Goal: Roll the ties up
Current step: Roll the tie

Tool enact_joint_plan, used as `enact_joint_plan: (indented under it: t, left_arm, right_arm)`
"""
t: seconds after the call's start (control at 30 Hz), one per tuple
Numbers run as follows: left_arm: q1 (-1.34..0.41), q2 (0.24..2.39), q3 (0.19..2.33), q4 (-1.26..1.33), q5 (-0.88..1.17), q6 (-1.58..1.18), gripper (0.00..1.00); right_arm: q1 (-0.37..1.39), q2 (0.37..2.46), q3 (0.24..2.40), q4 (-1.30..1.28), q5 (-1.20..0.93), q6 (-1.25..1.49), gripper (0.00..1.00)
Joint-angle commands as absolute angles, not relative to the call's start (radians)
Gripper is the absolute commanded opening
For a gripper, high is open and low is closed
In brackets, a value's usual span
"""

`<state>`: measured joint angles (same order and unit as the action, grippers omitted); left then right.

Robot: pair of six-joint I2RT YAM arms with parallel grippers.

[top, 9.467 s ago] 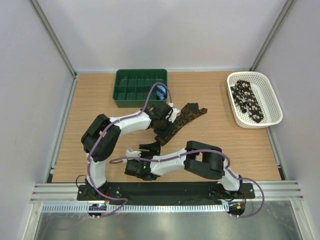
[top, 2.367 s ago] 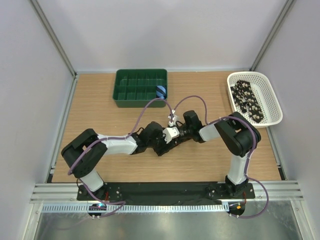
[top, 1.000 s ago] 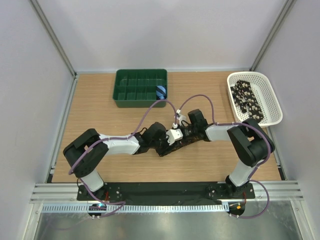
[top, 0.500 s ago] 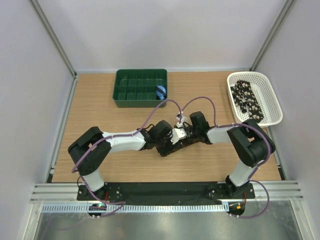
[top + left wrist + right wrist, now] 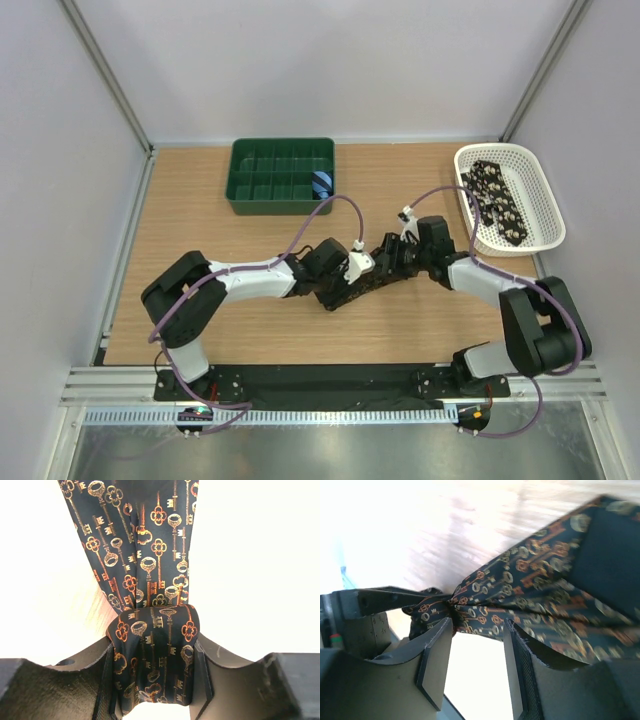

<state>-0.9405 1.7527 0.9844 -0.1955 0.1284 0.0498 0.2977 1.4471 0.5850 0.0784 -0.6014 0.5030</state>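
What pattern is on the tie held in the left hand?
The tie has orange-gold keys on dark navy; left wrist view shows it best.

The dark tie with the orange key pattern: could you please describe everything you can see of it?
The dark fabric tie, printed with orange and tan keys, lies on the pale wooden table. One end is folded into a small roll, clamped in the left gripper. The rest stretches flat away from it, with a fold line running along its length. The right gripper sits at the further part, jaws apart, seemingly not clamping it.
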Motion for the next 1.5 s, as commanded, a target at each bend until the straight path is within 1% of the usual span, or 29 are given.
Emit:
enact_joint_plan:
  t: [0.0, 0.13, 0.3, 0.4, 0.43, 0.5, 0.67, 0.77, 0.8, 0.93, 1.0, 1.07, 1.1, 1.37, 1.43, 1.47]
  left_arm:
    - [-0.934, 1.776, 0.969, -0.296, 0.11, 0.009, 0.34]
    - [-0.934, 1.783, 0.97, -0.298, 0.095, -0.028, 0.34]
    - [-0.936, 1.786, 0.971, -0.296, 0.04, -0.109, 0.34]
    - [-0.936, 1.779, 0.969, -0.295, 0.006, -0.166, 0.35]
    - [-0.936, 1.776, 0.968, -0.295, -0.036, -0.193, 0.35]
    - [-0.934, 1.773, 0.965, -0.29, -0.044, -0.206, 0.35]
    - [-0.937, 1.773, 0.959, -0.281, -0.052, -0.201, 0.35]
    - [-0.939, 1.773, 0.959, -0.279, -0.046, -0.195, 0.35]
    - [-0.939, 1.773, 0.957, -0.279, -0.048, -0.195, 0.35]
    - [-0.94, 1.769, 0.959, -0.281, -0.043, -0.195, 0.35]
    - [-0.942, 1.764, 0.957, -0.282, -0.043, -0.193, 0.35]
    - [-0.942, 1.76, 0.959, -0.285, -0.046, -0.193, 0.35]
    - [-0.946, 1.756, 0.959, -0.288, -0.046, -0.195, 0.35]
    - [-0.951, 1.764, 0.965, -0.296, -0.055, -0.19, 0.35]
    - [-0.951, 1.767, 0.966, -0.296, -0.052, -0.186, 0.35]
    - [-0.951, 1.769, 0.965, -0.296, -0.052, -0.184, 0.35]
  right_arm:
    - [0.295, 1.324, 0.58, -0.046, -0.456, 0.485, 0.51]
    - [0.272, 1.241, 0.575, -0.184, -0.329, 0.526, 0.52]
    - [0.25, 1.192, 0.525, -0.201, -0.256, 0.61, 0.52]
    - [0.244, 1.196, 0.526, -0.225, -0.163, 0.614, 0.59]
    - [0.233, 1.207, 0.534, -0.233, -0.143, 0.606, 0.6]
    - [0.229, 1.224, 0.541, -0.229, -0.091, 0.603, 0.59]
    - [0.199, 1.339, 0.597, -0.166, -0.072, 0.612, 0.57]
    - [0.198, 1.423, 0.655, -0.146, -0.058, 0.609, 0.59]
    - [0.198, 1.445, 0.67, -0.146, -0.045, 0.606, 0.62]
    - [0.198, 1.519, 0.735, -0.14, -0.009, 0.6, 0.64]
    - [0.198, 1.551, 0.756, -0.149, -0.005, 0.592, 0.62]
    - [0.199, 1.563, 0.778, -0.164, 0.051, 0.592, 0.6]
    - [0.199, 1.572, 0.793, -0.176, 0.058, 0.589, 0.56]
    - [0.314, 1.634, 0.888, -0.262, 0.237, 0.558, 0.56]
    - [0.322, 1.644, 0.89, -0.259, 0.247, 0.554, 0.54]
    - [0.327, 1.647, 0.891, -0.256, 0.245, 0.554, 0.52]
